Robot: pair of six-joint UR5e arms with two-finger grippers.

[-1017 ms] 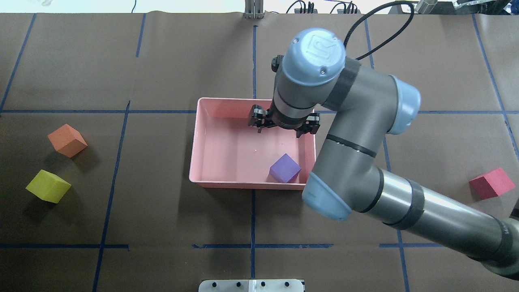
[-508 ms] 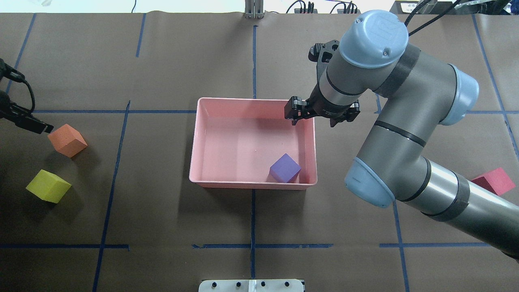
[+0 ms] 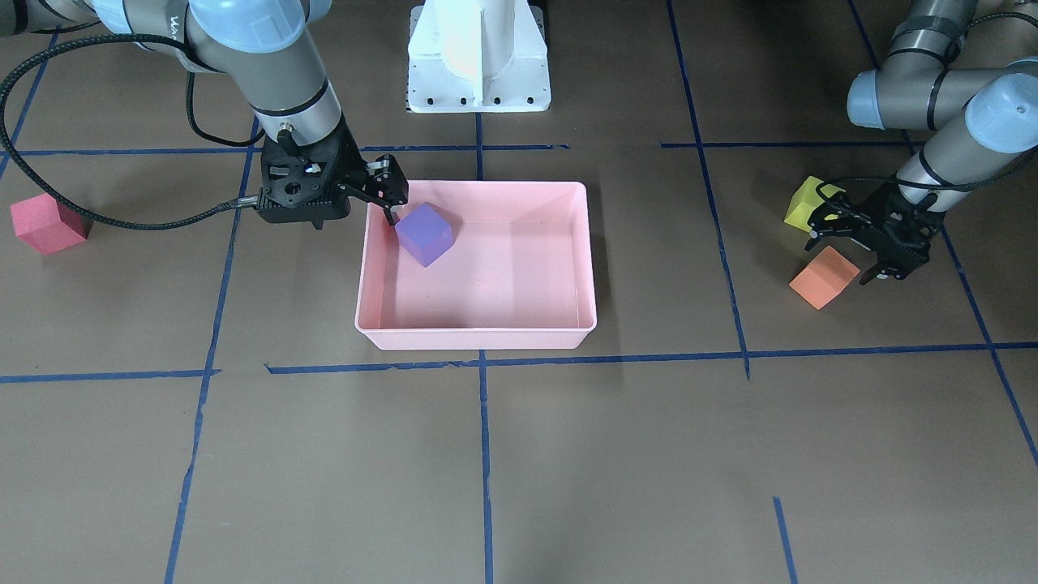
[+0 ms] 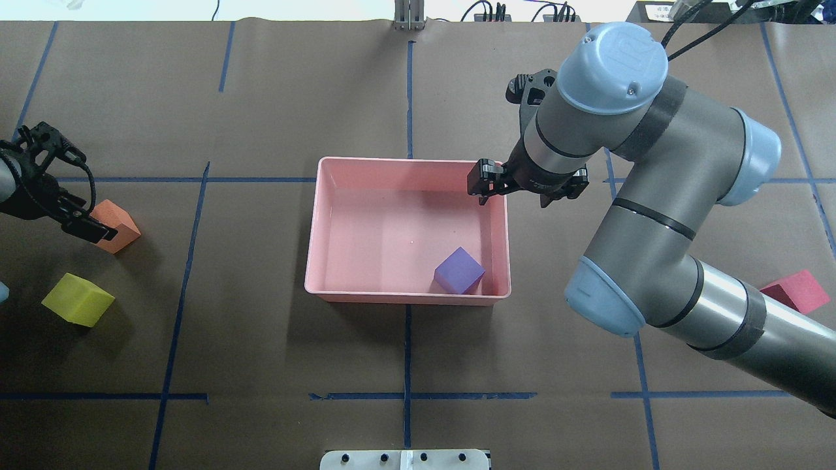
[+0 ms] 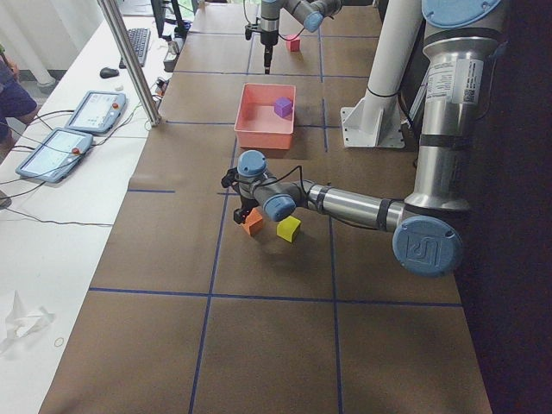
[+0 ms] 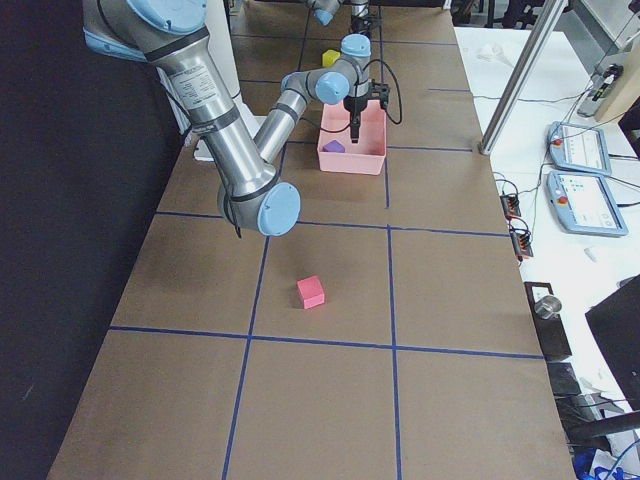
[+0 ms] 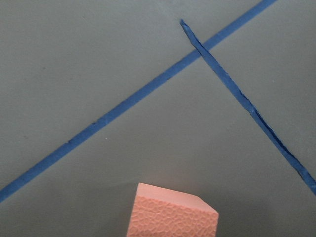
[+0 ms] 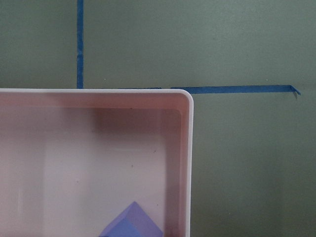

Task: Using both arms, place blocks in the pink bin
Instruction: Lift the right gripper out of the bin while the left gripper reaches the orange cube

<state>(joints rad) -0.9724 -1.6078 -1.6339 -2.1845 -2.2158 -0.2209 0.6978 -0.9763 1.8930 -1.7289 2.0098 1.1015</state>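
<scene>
The pink bin (image 4: 313,248) sits mid-table, and also shows in the front view (image 3: 478,337). The purple block (image 4: 459,270) lies inside it, in its near right corner. My right gripper (image 4: 524,187) is open and empty above the bin's far right corner. The right wrist view shows that corner (image 8: 189,148) and the purple block (image 8: 131,222). My left gripper (image 3: 859,253) is open and empty just above the orange block (image 3: 823,277), one finger (image 4: 85,225) over the block's edge. The yellow-green block (image 4: 77,299) lies close by. The red block (image 4: 793,292) lies far right.
Blue tape lines (image 4: 408,98) cross the brown table cover. The white base pedestal (image 3: 478,57) stands on the near side of the bin. My right arm's elbow (image 4: 604,303) hangs over the table between the bin and the red block. Operator tablets (image 5: 95,112) lie off the table.
My right gripper has moved from over the bin's inside to its far right corner. My left gripper has come in from the left and moved over the orange block.
</scene>
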